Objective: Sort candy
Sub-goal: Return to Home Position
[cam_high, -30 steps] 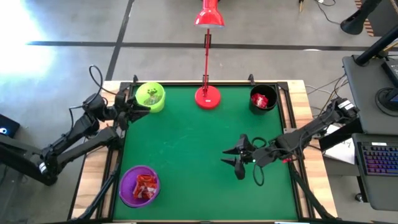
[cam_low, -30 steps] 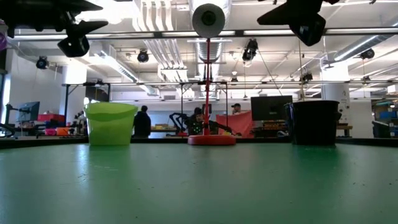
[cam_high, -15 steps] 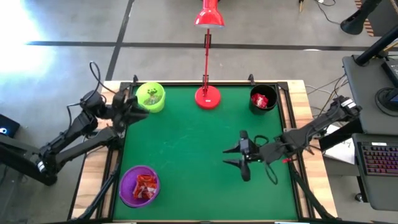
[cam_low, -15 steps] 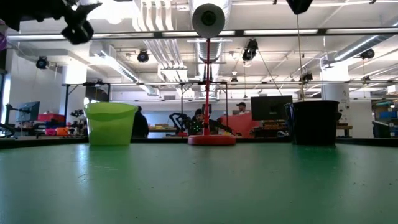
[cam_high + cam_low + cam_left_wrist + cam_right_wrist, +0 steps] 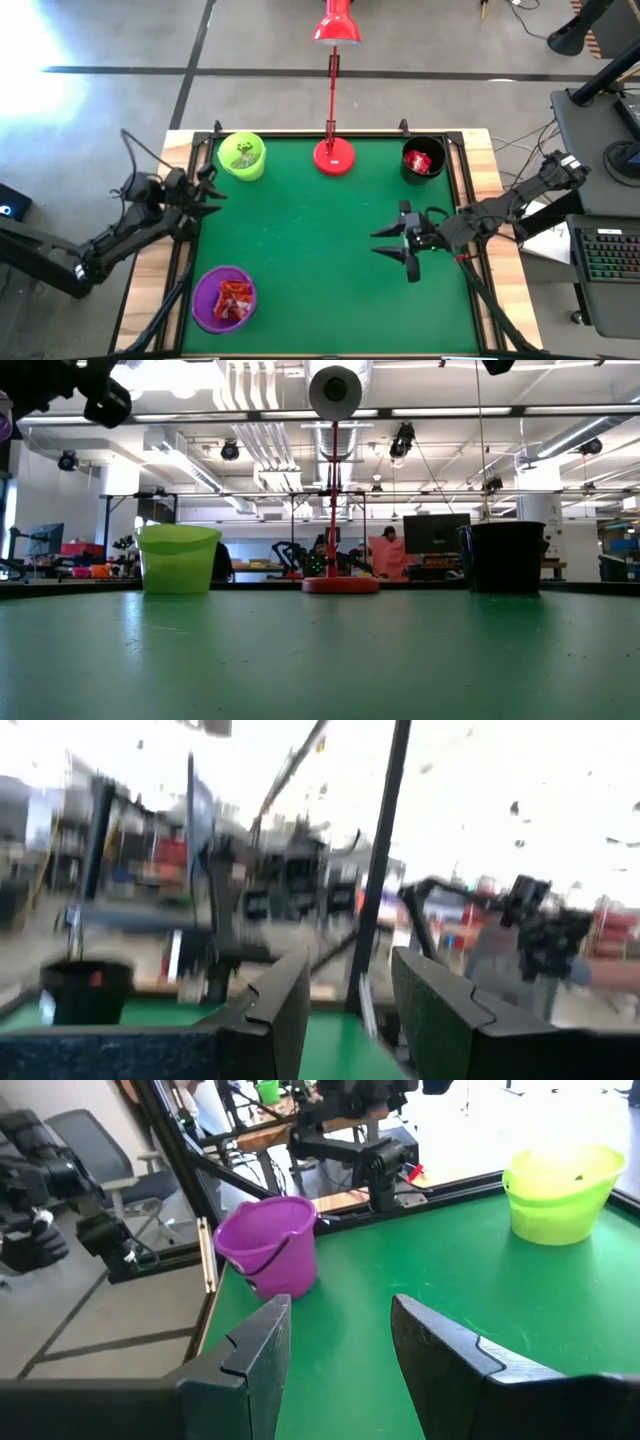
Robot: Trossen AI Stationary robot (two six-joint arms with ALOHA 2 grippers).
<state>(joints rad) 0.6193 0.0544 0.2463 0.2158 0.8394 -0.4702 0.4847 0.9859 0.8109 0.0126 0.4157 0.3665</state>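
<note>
The candy lies only inside the cups. Red wrapped pieces (image 5: 234, 299) sit in the purple cup (image 5: 223, 297) at the near left. More red pieces (image 5: 421, 160) sit in the black cup (image 5: 423, 160) at the far right. Greenish pieces (image 5: 243, 156) sit in the lime-green cup (image 5: 242, 157) at the far left. My left gripper (image 5: 211, 196) hangs open over the table's left edge, nearer than the lime-green cup, with nothing between its fingers (image 5: 285, 1010). My right gripper (image 5: 384, 242) is open and empty above the mat's right half, pointing toward the left edge (image 5: 340, 1350).
A red desk lamp stands with its round base (image 5: 333, 156) at the middle of the far edge, its head (image 5: 337, 28) reaching beyond the table. The green mat (image 5: 320, 260) lies between the cups. People show in the room behind, in the low view.
My left gripper has drawn away from the lime-green cup toward the table's left and near edges, keeping about the same height and rolling. My right gripper has risen and pulled back toward the right edge, also rolling. Both have stayed open. The cups have not moved.
</note>
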